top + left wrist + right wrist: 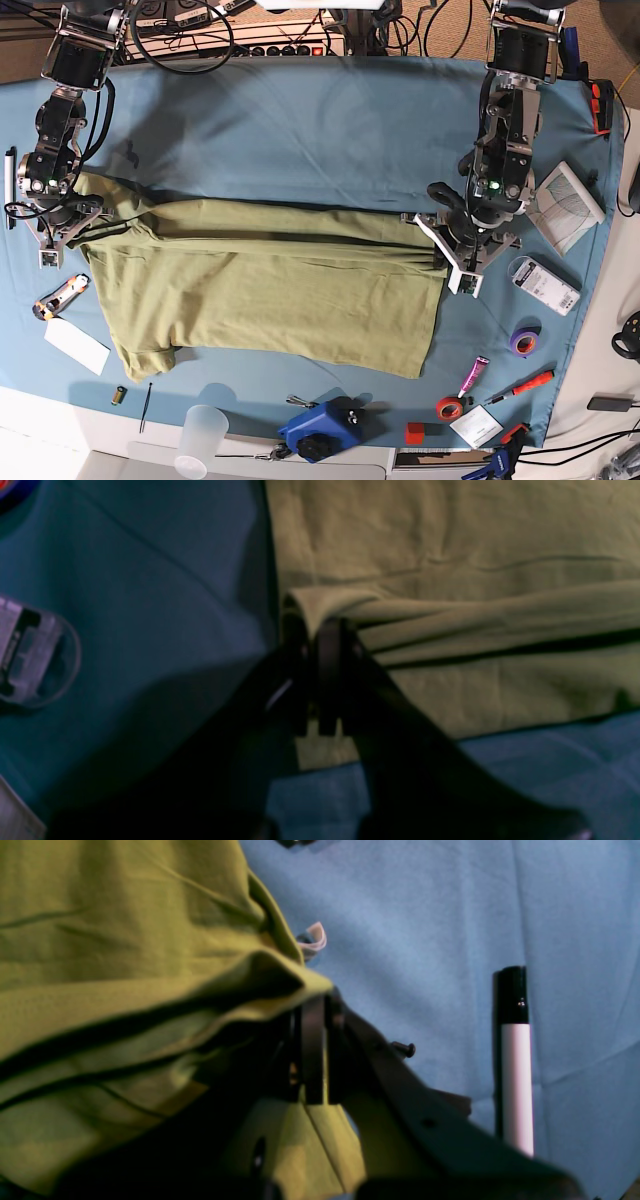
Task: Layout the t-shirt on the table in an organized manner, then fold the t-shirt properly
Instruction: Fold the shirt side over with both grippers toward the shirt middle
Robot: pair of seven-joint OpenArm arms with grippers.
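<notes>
Pinching t-shirt [450, 540] hem, left gripper [320, 630] jaws pressed together | right gripper [312, 1010] likewise clamping t-shirt edge

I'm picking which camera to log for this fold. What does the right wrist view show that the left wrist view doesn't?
Only the right wrist view shows a black-capped white marker lying on the table, and the shirt's small white tag.

Only the left wrist view shows a clear plastic object lying left of the shirt.

Both show a tool shut on a folded edge of the olive t-shirt: the right tool and the left tool, over the same teal cloth.
</notes>
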